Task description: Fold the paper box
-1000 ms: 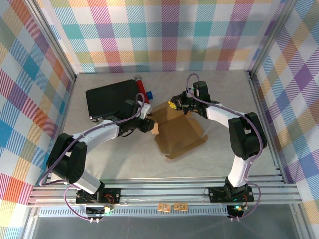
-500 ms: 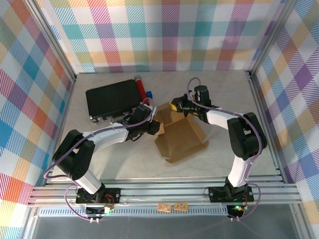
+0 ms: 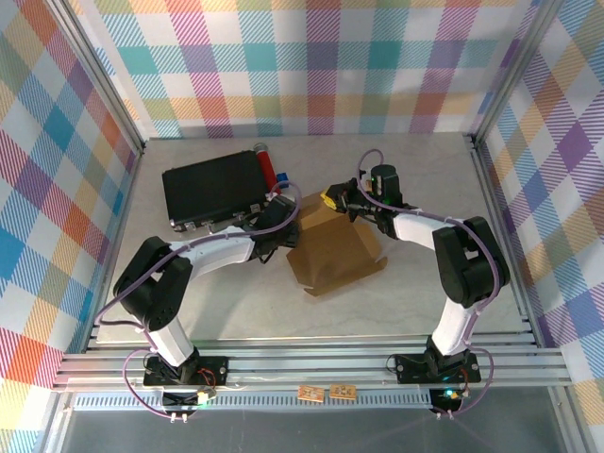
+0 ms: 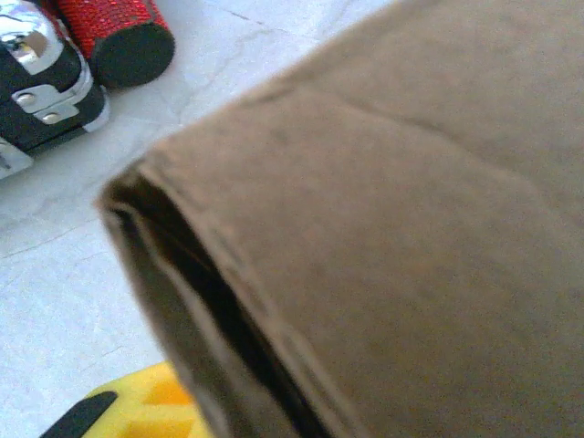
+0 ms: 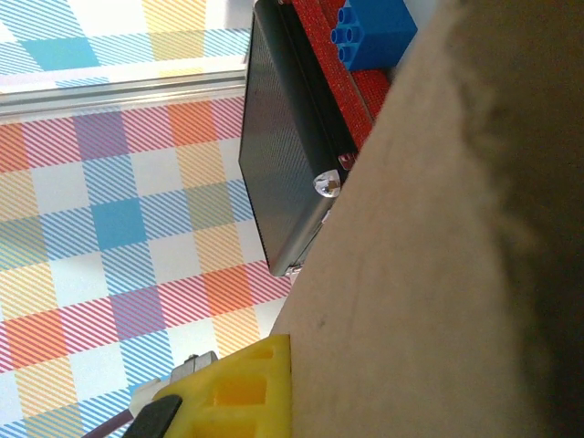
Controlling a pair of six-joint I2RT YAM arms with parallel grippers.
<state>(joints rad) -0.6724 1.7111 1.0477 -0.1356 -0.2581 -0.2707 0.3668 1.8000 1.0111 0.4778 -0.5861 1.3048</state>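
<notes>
From above, the paper box (image 3: pixel 335 250) lies near the middle of the surface (image 3: pixel 406 302), a brown cardboard shape with its top panel folded over and sloping. My left end effector (image 3: pixel 283 224) is at the box's left edge, close against the cardboard. I cannot tell from here whether it is released or clenched. My right end effector (image 3: pixel 332 201) is clenched at the box's far corner, with its yellow part right at the cardboard. Behind my left arm sits a black case (image 3: pixel 212 192). A red cylinder (image 3: pixel 267 165) lies along the case's right side, and a blue block (image 3: pixel 283 176) is just beside that.

From my left wrist, the paper box (image 4: pixel 392 228) is very close and blurred. Its folded edge runs down the picture with a dark gap between two layers. The state of my own fingers stays unknown to me. A yellow moulded part (image 4: pixel 151 406) sits at the bottom, beside the fold. The red cylinder (image 4: pixel 119 27) and a corner of the black case (image 4: pixel 36 82) are at the upper left, on the pale surface (image 4: pixel 64 274).

From my right wrist, a yellow finger (image 5: pixel 237 392) lies flat against the face of the paper box (image 5: pixel 438 274). I cannot tell whether cardboard is pinched. Beyond the cardboard edge are the black case (image 5: pixel 283 164), the red cylinder (image 5: pixel 328 55) and the blue block (image 5: pixel 374 32), with the plaid wall (image 5: pixel 109 228) behind.
</notes>
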